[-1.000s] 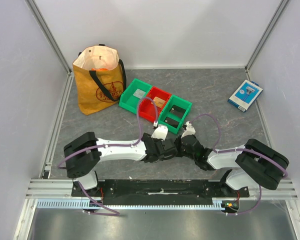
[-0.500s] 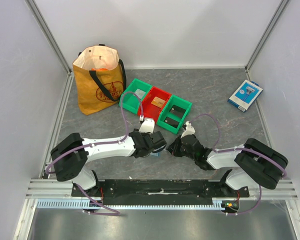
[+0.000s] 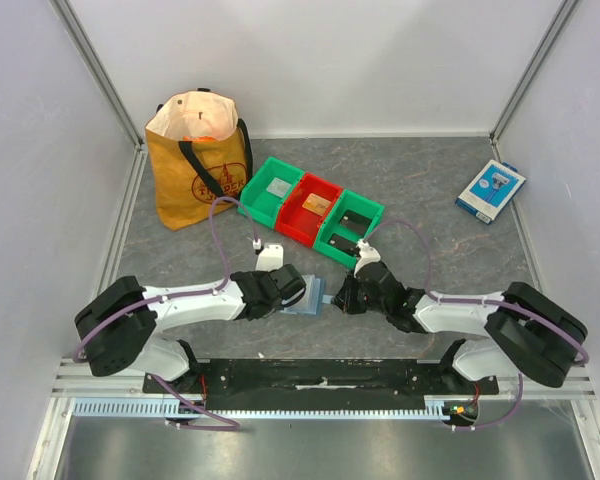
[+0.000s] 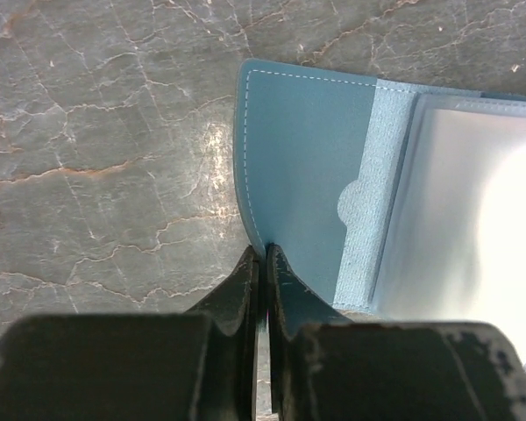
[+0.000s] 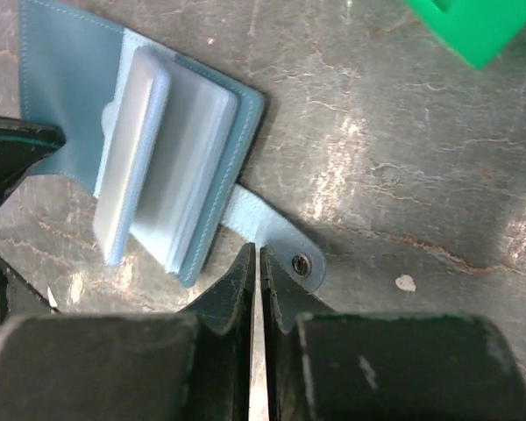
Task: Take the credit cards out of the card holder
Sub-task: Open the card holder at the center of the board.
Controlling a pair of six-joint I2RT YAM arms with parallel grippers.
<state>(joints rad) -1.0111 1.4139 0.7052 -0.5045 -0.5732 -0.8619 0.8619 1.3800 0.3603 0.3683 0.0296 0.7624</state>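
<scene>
The card holder (image 3: pixel 311 296), a dusty-blue wallet, lies open on the grey table between my two grippers. Its left flap (image 4: pixel 307 158) is bare. A pale stack (image 5: pixel 167 167) stands on its right half; I cannot tell whether these are credit cards or sleeves. My left gripper (image 4: pixel 263 253) is shut with the flap's left edge (image 5: pixel 61 88) between its tips. My right gripper (image 5: pixel 255 252) is shut and empty at the snap tab (image 5: pixel 285 239). In the top view the left gripper (image 3: pixel 296 292) and the right gripper (image 3: pixel 343 296) face each other across the holder.
Behind the holder stand a green bin (image 3: pixel 270 190) with a pale grey card, a red bin (image 3: pixel 315 207) with a tan card, and a second green bin (image 3: pixel 351 226). A yellow tote bag (image 3: pixel 200 160) stands back left, a blue-and-white box (image 3: pixel 490 190) back right.
My left arm has drawn back to the left and its gripper has gone from wide open to shut on the flap's edge. The holder now lies spread open between the grippers.
</scene>
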